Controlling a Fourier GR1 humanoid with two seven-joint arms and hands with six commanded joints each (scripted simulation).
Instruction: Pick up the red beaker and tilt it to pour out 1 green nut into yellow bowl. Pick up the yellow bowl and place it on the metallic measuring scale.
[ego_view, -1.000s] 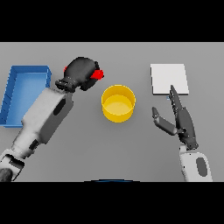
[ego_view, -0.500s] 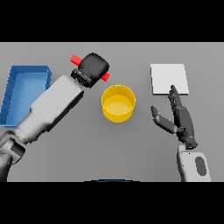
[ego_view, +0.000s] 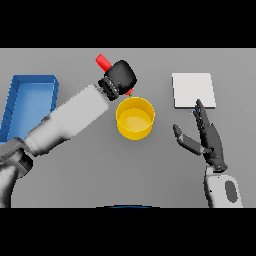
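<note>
Gripping the red beaker (ego_view: 104, 62), the left hand (ego_view: 121, 76) held it tilted just behind the round yellow bowl (ego_view: 135, 118). Right hand (ego_view: 207, 138) was flat-fingered beside the square scale (ego_view: 193, 90). No writing was legible.

You have one head view, looking steeply down on the grey desk (ego_view: 100, 175) from fairly close.

The left hand (ego_view: 120, 75) has swung the red beaker (ego_view: 104, 62) right from beside the blue tray until it hangs tipped at the yellow bowl's (ego_view: 135, 118) far rim, its red end now poking up-left
</note>
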